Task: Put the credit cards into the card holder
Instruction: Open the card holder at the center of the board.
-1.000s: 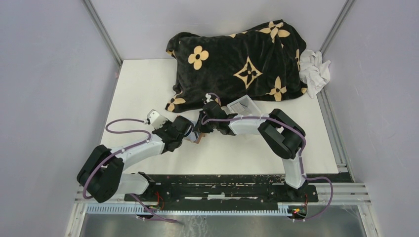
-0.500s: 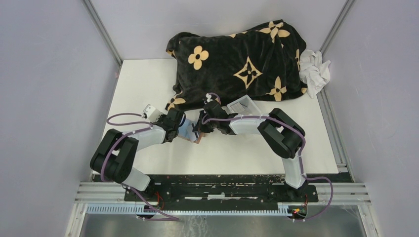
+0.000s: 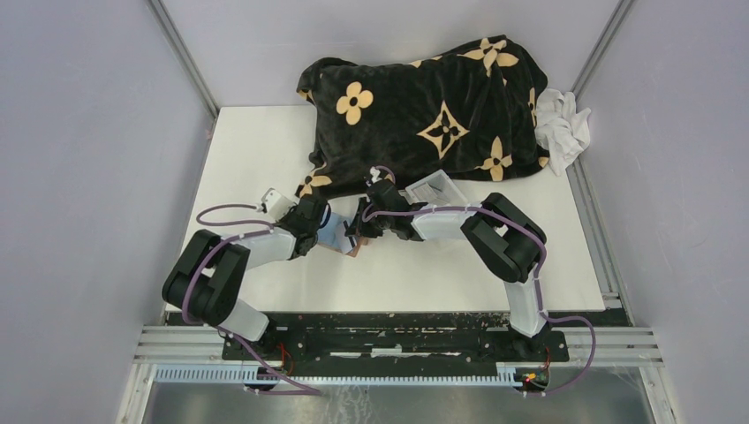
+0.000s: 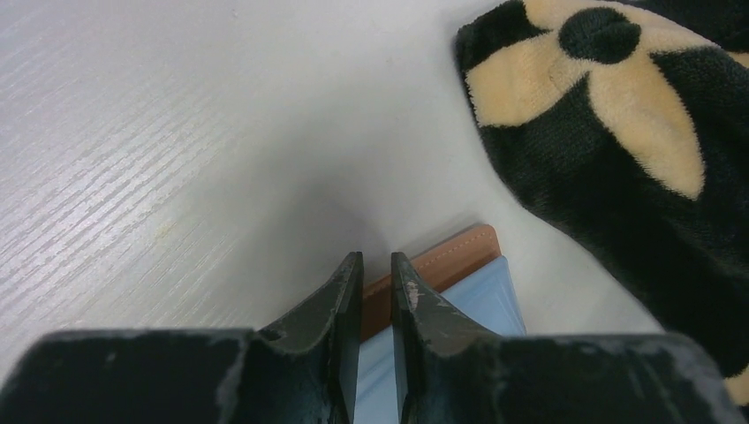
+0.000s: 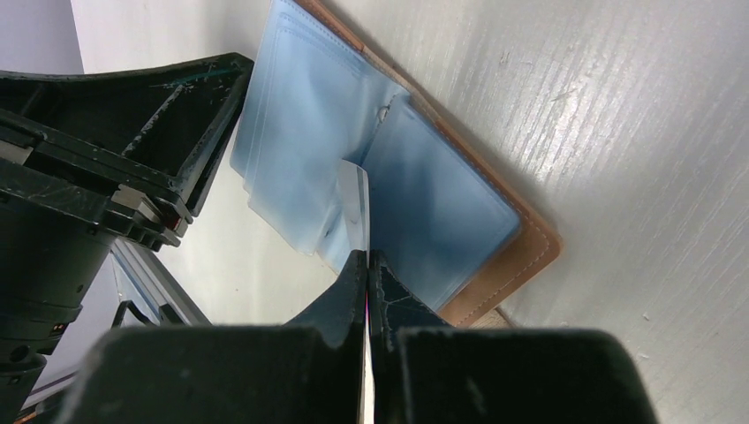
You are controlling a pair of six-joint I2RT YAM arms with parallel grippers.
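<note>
White table (image 3: 256, 150) — your right gripper (image 5: 366, 259) pinches credit card (image 5: 354, 201) over open card holder (image 5: 442, 212); left gripper (image 4: 376, 263) is over 9 o'clock edge.

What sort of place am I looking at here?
Likely a robot test booth: plain grey walls box in a white table, two arms bolted to a metal base at its edge.

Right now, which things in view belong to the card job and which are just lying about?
Job: card holder, lying open; card pinched in the right hand; left hand over the holder's edge.
Lying about: black flowered blanket; white cloth; clear tray.
</note>
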